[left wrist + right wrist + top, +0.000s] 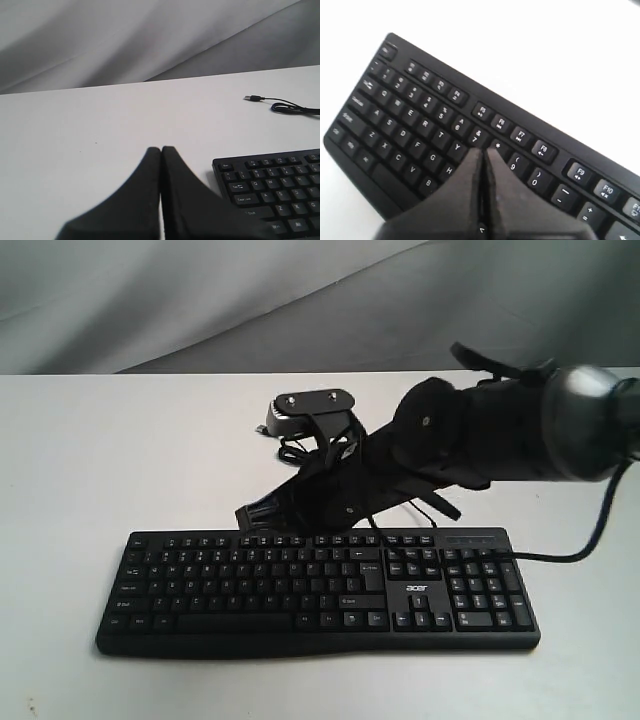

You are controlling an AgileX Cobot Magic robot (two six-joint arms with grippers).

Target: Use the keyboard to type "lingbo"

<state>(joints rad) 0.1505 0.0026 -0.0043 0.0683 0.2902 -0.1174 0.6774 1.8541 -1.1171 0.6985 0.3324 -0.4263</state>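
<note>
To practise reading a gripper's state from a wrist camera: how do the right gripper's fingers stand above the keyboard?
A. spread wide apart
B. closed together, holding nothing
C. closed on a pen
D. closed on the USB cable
B: the right gripper has its two fingers together with no gap and nothing between them, its tip above the keyboard near the 7 and 8 keys.

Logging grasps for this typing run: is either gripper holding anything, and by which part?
Nothing is held. The left gripper and the right gripper are both shut and empty; the right one is over the wide black plastic keyboard.
</note>
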